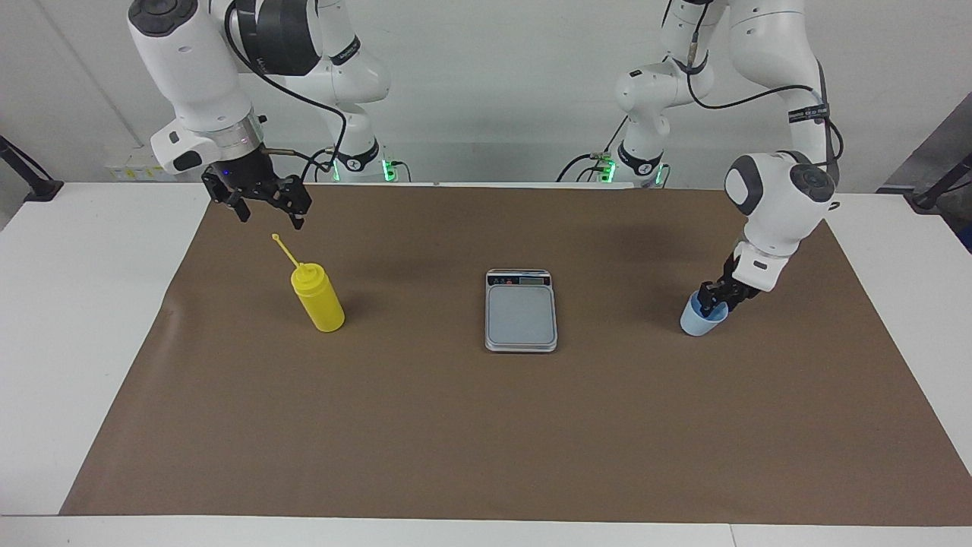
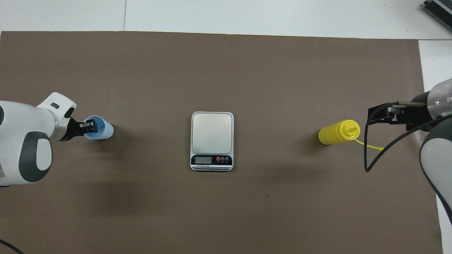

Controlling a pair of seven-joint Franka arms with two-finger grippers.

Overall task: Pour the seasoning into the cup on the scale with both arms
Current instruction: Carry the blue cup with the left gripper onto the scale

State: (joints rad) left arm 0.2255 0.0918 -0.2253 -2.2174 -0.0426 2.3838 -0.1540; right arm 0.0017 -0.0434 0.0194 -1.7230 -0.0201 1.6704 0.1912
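Early stage. Left gripper (image 1: 714,301) closing on cup (image 1: 700,319) rim, frame's right, cup still on mat. Scale (image 1: 521,313) centre, bare. Right gripper (image 1: 271,211) fingers spread above seasoning (image 1: 320,298), upper left. Pour not begun.

Upright yellow bottle (image 1: 320,298), grey scale (image 1: 521,311) mid-mat, pale blue cup (image 1: 701,317).

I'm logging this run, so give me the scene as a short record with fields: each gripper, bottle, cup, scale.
left gripper: at the pale blue cup, one finger inside its rim
right gripper: open, in the air above the yellow squeeze bottle
bottle: upright on the brown mat, untouched
cup: on the mat, not on the scale
digital kitchen scale: mid-mat, plate bare
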